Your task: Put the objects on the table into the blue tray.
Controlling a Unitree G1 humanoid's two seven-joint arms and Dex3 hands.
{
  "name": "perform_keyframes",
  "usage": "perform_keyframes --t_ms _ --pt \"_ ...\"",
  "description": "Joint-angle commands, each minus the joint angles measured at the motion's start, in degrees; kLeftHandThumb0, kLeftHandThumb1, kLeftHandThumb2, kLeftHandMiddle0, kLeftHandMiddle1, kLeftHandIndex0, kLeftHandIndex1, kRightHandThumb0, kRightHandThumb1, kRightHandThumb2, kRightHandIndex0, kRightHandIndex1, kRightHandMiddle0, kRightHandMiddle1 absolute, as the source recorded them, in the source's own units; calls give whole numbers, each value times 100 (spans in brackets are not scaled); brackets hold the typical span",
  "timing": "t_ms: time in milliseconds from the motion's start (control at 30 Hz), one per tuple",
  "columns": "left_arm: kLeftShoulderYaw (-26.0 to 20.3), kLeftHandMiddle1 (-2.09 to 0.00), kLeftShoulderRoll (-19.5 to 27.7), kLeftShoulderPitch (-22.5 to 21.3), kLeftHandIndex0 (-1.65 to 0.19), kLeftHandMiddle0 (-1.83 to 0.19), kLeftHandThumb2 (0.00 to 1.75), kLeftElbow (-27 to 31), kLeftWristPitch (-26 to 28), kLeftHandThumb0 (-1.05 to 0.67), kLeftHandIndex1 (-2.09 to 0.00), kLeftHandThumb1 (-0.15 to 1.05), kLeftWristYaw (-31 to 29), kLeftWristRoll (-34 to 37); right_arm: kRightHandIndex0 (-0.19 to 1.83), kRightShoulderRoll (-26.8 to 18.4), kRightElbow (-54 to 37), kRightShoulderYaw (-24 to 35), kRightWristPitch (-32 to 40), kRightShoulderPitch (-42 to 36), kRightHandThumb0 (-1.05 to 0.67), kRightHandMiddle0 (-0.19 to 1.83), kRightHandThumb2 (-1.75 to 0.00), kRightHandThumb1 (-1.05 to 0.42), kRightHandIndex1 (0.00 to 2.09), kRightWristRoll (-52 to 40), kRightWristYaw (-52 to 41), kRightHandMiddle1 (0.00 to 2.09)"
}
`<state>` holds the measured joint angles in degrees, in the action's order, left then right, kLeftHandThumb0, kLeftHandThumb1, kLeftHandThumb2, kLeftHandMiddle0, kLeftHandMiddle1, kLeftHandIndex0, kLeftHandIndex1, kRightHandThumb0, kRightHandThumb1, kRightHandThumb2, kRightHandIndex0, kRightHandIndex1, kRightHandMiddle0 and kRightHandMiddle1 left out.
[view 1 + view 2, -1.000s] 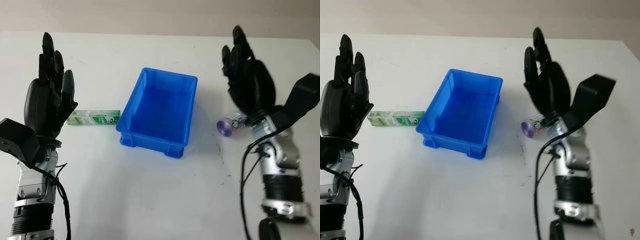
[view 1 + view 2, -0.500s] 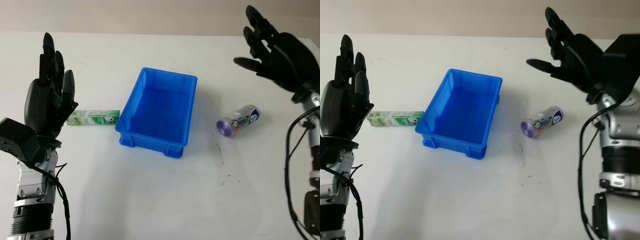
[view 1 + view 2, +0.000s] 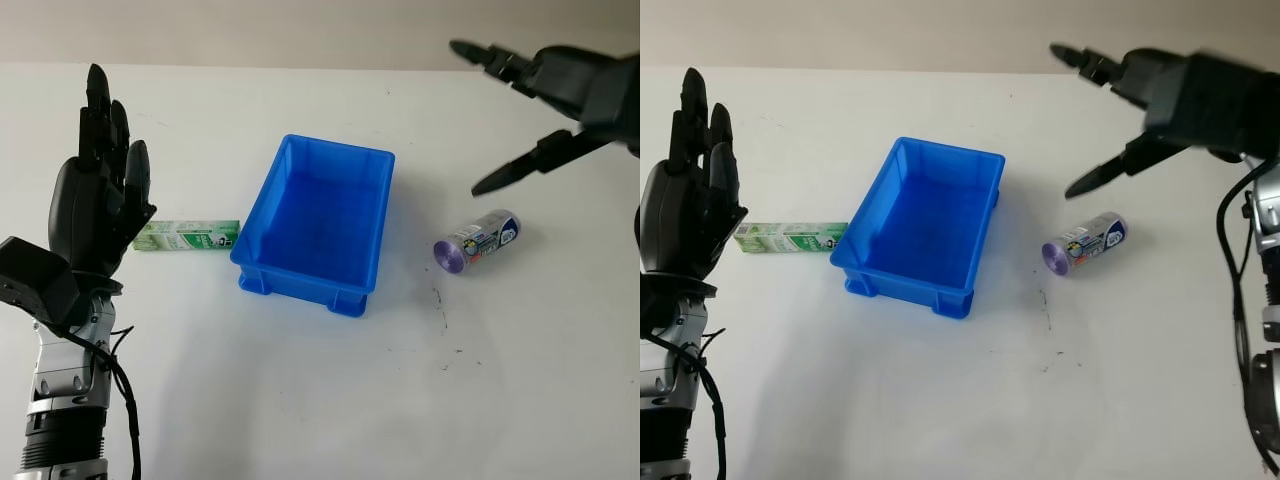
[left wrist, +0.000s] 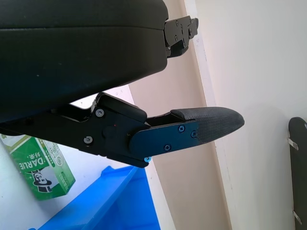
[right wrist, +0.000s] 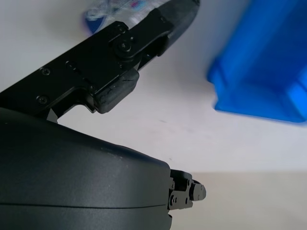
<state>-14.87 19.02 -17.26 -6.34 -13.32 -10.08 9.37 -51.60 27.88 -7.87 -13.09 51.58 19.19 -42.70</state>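
Note:
The blue tray (image 3: 318, 224) sits empty in the middle of the white table. A green toothpaste box (image 3: 187, 235) lies flat just left of the tray; its end (image 4: 41, 167) is close to my left hand. A small purple-capped bottle (image 3: 477, 241) lies on its side to the tray's right. My left hand (image 3: 100, 190) is open, raised upright beside the box's left end. My right hand (image 3: 545, 100) is open, held high above and behind the bottle, holding nothing. The bottle (image 5: 112, 10) peeks past a right finger.
The table's back edge meets a beige wall. Small dark marks (image 3: 440, 300) dot the tabletop in front of the bottle. The near half of the table is bare white surface.
My right hand shifted slightly sideways at about the same height and turned palm down. The bottle, box, tray and left hand stayed put.

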Motion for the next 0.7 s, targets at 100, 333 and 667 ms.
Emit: perform_keyframes --t_ms 100,333,667 --pt "-61 0 37 4 19 19 59 49 -17 -77 0 105 -9 23 -3 -247 -34 -321 -317 123 -77 0 -6 -71 7 642 38 7" --pt "-60 0 47 -7 19 19 59 66 11 -77 0 105 31 -11 -2 -210 374 -505 -789 155 -77 2 -7 -78 6 1004 166 6" --pt "-68 0 89 -13 19 19 59 74 45 -76 0 105 0 -1 3 -153 813 -678 -1159 -13 -78 6 -6 -81 7 1165 384 7"
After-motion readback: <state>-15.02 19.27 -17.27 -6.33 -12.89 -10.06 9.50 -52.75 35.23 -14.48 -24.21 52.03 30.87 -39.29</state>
